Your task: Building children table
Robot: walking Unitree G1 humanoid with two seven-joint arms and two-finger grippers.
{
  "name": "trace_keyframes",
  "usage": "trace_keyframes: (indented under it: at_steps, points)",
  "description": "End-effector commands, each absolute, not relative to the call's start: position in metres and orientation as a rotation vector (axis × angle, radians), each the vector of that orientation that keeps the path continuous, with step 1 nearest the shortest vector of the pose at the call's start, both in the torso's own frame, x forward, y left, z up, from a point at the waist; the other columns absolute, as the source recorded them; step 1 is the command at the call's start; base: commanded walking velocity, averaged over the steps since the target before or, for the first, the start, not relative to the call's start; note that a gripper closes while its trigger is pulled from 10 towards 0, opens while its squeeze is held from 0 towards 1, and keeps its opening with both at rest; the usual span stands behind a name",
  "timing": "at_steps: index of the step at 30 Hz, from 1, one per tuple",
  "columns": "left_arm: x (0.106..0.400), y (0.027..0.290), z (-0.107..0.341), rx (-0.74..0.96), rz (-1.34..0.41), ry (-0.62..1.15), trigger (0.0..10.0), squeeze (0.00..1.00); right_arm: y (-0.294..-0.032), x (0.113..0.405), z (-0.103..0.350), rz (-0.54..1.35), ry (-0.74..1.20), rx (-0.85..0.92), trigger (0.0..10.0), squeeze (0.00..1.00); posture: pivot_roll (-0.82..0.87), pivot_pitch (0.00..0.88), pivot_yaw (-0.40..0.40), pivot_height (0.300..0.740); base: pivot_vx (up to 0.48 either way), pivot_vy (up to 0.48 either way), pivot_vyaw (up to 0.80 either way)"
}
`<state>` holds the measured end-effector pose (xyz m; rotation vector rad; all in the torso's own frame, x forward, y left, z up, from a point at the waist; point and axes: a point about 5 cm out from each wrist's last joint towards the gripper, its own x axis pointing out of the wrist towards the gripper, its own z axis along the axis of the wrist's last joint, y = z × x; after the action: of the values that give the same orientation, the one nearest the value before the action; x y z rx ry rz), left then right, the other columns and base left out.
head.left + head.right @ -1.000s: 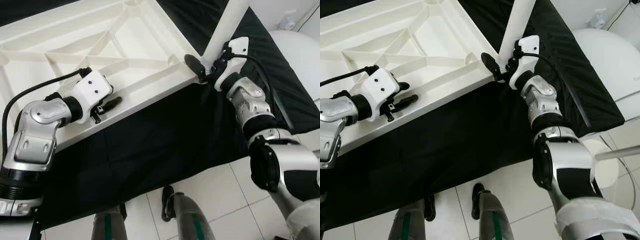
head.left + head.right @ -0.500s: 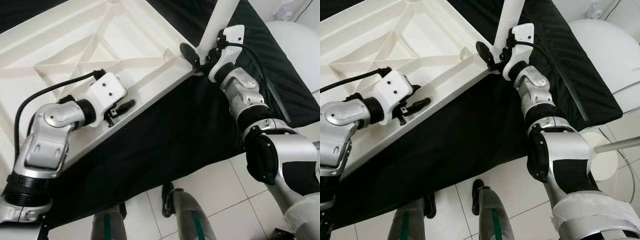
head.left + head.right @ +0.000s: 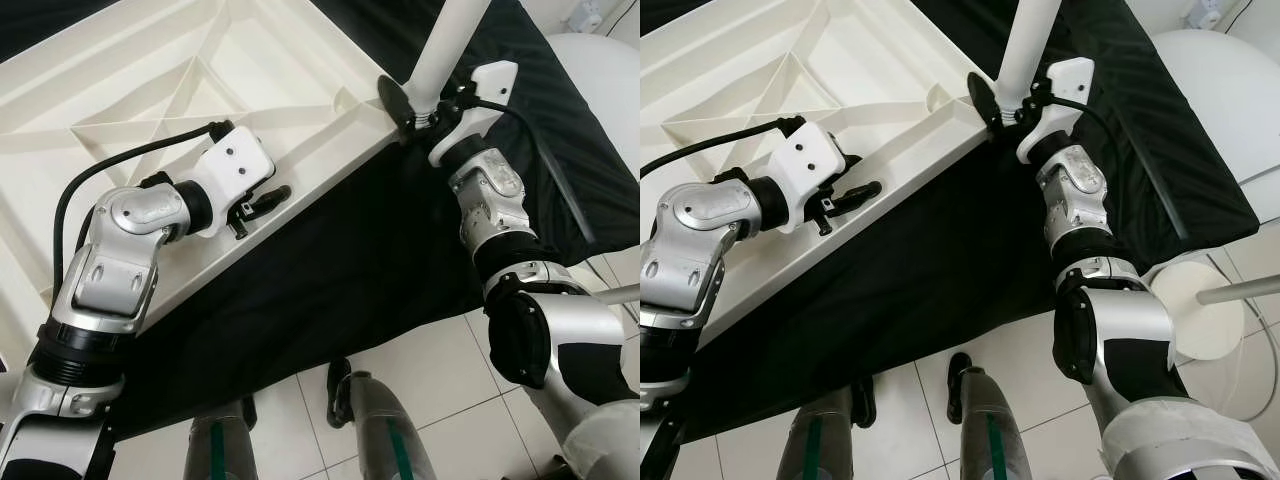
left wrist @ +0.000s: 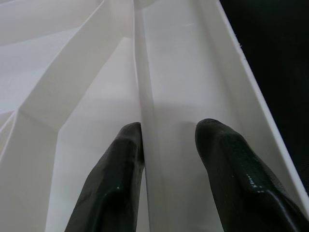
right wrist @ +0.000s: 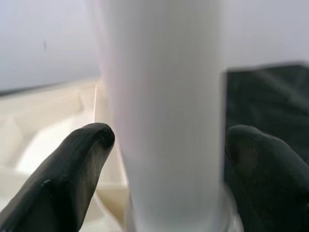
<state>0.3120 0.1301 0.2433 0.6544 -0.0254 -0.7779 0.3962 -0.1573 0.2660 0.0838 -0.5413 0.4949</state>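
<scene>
Table top [image 3: 150, 90]: upside down on the black cloth [image 3: 330, 260].
My left gripper [image 4: 166, 159]: fingers parted, straddling a rib by its near edge.
My right gripper [image 5: 164, 159]: clasping the white leg [image 5: 161, 96] at the corner.

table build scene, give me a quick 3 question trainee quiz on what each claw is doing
1. True or false: the right claw has its fingers on either side of the white leg.
2. What lies between the left claw fingers? A) a cable B) a rib of the tabletop C) nothing
3. The tabletop lies on a ____ cloth.

Key: 1 true; 2 B; 3 black
</scene>
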Motion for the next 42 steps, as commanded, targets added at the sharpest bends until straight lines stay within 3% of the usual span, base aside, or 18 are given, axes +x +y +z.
trace_keyframes:
  at_steps: [1, 16, 19, 31, 32, 33, 34, 35, 42]
  points:
    - [0.319, 0.135, 0.222, 0.619, -0.681, 0.074, 10.0, 0.00, -0.164, 0.393, 0.264, 0.467, -0.567, 0.113, 10.0, 0.00, 0.04, 0.360, -0.018, 0.740, 0.000, 0.000, 0.00]
    - [0.339, 0.153, 0.226, 0.566, -0.486, 0.147, 10.0, 0.00, -0.177, 0.378, 0.283, 0.389, -0.698, 0.153, 10.0, 0.00, 0.05, 0.353, -0.015, 0.740, 0.000, 0.000, 0.00]
    - [0.348, 0.163, 0.229, 0.490, -0.371, 0.190, 10.0, 0.00, -0.170, 0.362, 0.276, 0.409, -0.709, 0.174, 10.0, 0.00, 0.06, 0.352, -0.019, 0.740, 0.000, 0.000, 0.00]
    - [0.352, 0.169, 0.225, 0.456, -0.293, 0.234, 10.0, 0.00, -0.156, 0.328, 0.258, 0.457, -0.659, 0.211, 10.0, 0.00, 0.04, 0.349, -0.031, 0.740, 0.000, 0.000, 0.00]
    - [0.352, 0.169, 0.225, 0.443, -0.290, 0.239, 6.2, 0.00, -0.153, 0.322, 0.255, 0.458, -0.642, 0.228, 10.0, 0.00, 0.04, 0.348, -0.034, 0.740, 0.000, 0.000, 0.00]
    - [0.353, 0.168, 0.225, 0.432, -0.287, 0.243, 3.0, 0.00, -0.149, 0.313, 0.251, 0.466, -0.622, 0.235, 10.0, 0.00, 0.03, 0.344, -0.035, 0.740, 0.000, 0.000, 0.00]
    - [0.353, 0.168, 0.225, 0.432, -0.287, 0.243, 3.0, 0.00, -0.149, 0.313, 0.251, 0.466, -0.622, 0.235, 10.0, 0.00, 0.03, 0.344, -0.035, 0.740, 0.000, 0.000, 0.00]
    - [0.355, 0.169, 0.225, 0.417, -0.275, 0.244, 0.0, 0.00, -0.146, 0.304, 0.246, 0.472, -0.595, 0.248, 10.0, 0.00, 0.03, 0.342, -0.036, 0.740, 0.000, 0.000, 0.00]
    - [0.363, 0.169, 0.226, 0.381, -0.224, 0.245, 0.0, 0.00, -0.123, 0.267, 0.222, 0.533, -0.473, 0.312, 10.0, 0.00, 0.01, 0.327, -0.036, 0.740, 0.000, 0.000, 0.00]
